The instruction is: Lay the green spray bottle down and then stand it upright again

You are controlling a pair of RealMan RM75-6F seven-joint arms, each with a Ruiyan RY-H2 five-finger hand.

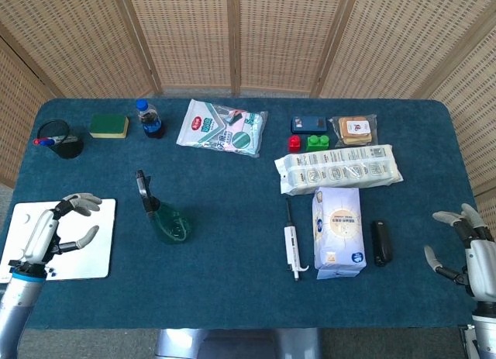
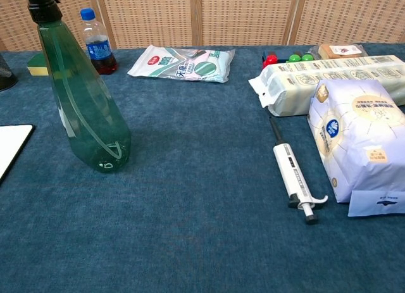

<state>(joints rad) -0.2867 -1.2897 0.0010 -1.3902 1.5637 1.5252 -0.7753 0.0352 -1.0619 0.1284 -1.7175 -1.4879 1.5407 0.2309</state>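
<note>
I see the translucent green spray bottle with its black nozzle right of my pale grey left hand, on dark blue cloth, and a white board under that hand.

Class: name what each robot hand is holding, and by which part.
Nothing is held. The left hand and right hand are both open and empty; the green spray bottle stands free.

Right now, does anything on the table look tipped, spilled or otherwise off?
Nothing stands out. The green spray bottle stands upright on the blue cloth, untouched. The left robot hand hovers open over the white board, apart from the bottle. No spill shows.
</note>
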